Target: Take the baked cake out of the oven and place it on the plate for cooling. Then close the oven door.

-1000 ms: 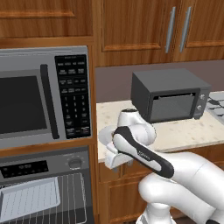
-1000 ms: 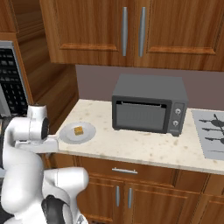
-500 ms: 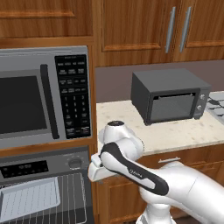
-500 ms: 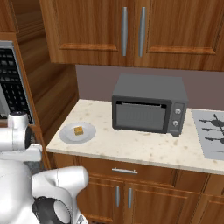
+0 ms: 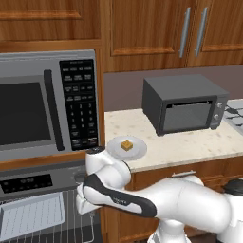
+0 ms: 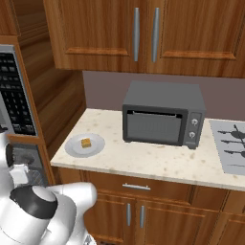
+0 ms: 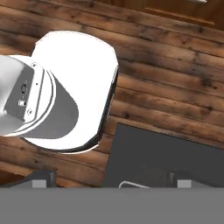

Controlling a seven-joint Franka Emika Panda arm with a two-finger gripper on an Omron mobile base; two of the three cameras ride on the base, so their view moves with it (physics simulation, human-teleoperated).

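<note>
The cake [image 5: 126, 145] is a small golden-brown cube lying on the round pale plate [image 5: 136, 151] at the counter's left end, also seen as cake [image 6: 86, 142] on plate [image 6: 97, 146]. The grey oven [image 5: 38, 182] sits below the microwave, its cavity open with wire racks [image 5: 47, 231] showing. My arm bends low in front of the oven's right side. In the hand view my gripper [image 7: 111, 181] points down, open and empty, its fingertips [image 7: 41, 179] wide apart over a dark flat panel [image 7: 166, 159] that seems to be the lowered oven door.
A microwave [image 5: 28, 111] with a keypad fills the wall above the oven. A dark toaster oven [image 5: 182, 109] stands on the counter right of the plate, with a stove top [image 6: 234, 143] further right. Wood floor [image 7: 166, 87] lies below the hand.
My arm has swung from beside the plate on the counter leftward and down in front of the oven. The cake stays on the plate and the gripper stays open.
</note>
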